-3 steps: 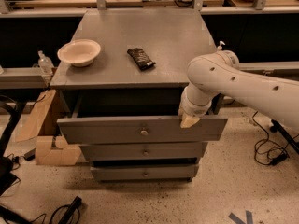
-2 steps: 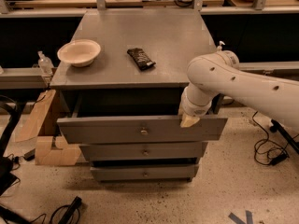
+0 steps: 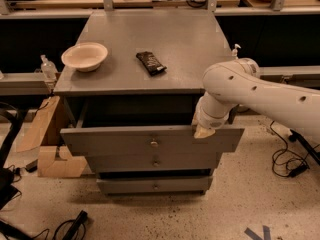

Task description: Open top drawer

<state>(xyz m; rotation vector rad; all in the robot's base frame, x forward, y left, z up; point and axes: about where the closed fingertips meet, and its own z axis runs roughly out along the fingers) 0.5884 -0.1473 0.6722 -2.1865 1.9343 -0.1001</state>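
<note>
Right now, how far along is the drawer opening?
Mostly done: the top drawer is pulled out, its front standing forward of the two drawer fronts below. In hand: the gripper rests at the front's upper right edge. Left: perhaps a final pull and letting go; full extension cannot be judged.

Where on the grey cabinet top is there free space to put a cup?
The cabinet top is bare right of the dark packet to its right edge, and along the back. The left side is crowded: the bowl sits there. The gripper is lower, at the upper edge of the top drawer.
</note>
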